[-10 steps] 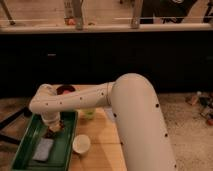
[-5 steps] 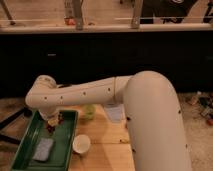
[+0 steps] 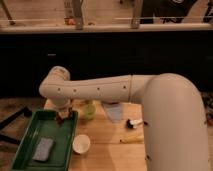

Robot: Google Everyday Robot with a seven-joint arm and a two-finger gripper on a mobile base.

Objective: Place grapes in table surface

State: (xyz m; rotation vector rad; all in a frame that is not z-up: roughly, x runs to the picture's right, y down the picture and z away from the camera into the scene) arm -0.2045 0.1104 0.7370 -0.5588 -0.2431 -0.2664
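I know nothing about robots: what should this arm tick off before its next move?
1. Gripper location: well above the far right corner of the green tray. Ok.
2. Hold on the load: a dark reddish lump, likely the grapes, sits at the gripper. Cannot tell whether it is held.
3. Landing spot: bare wood of the table shows right of the white cup. Ok.
4. Path to the right: the green cup stands close beside the gripper. Not ok, tight.
5. Grapes on the table: not yet. Not ok.
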